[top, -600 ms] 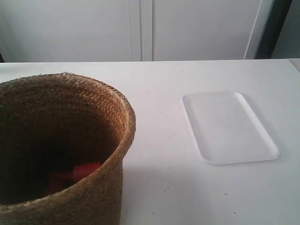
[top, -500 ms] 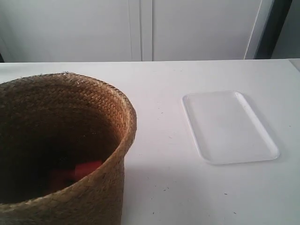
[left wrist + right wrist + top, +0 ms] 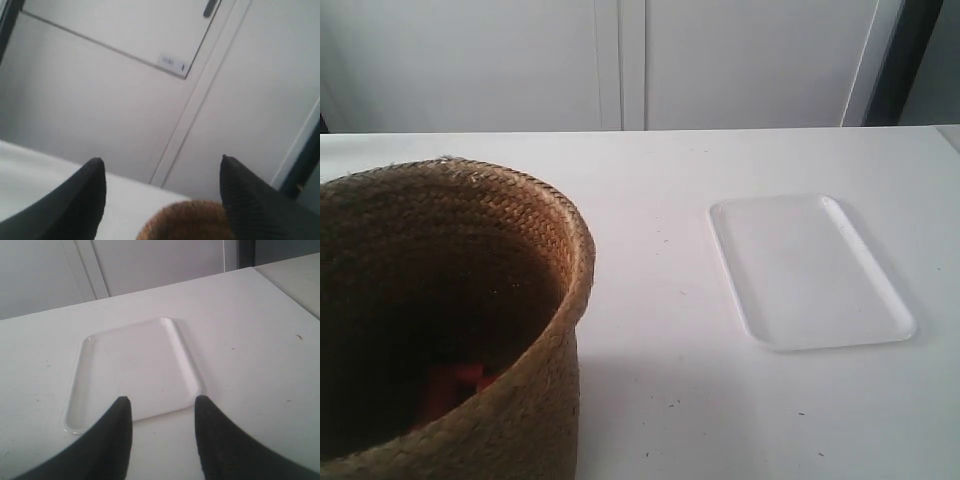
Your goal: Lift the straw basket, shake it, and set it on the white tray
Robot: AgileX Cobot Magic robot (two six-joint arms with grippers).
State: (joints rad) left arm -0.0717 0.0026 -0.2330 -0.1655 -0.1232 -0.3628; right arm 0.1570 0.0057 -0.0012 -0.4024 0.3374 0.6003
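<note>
The straw basket fills the exterior view's lower left, brown and woven, dark inside. Its rim leans over toward the exterior view's left. In the left wrist view a brown piece of the straw basket shows between the two black fingers, against one finger and apart from the other. My left gripper has its fingers spread wide. The white tray lies flat on the table, right of the basket. My right gripper hovers open short of the white tray, holding nothing. No arm shows in the exterior view.
Something red lies at the bottom of the basket. White cabinet doors stand behind the white table. A dark upright strip stands at the back right. The table's edge runs past the tray.
The basket's rim has shifted toward the exterior view's left and tipped. The red thing inside has slid left and lower. The tray has not moved.
</note>
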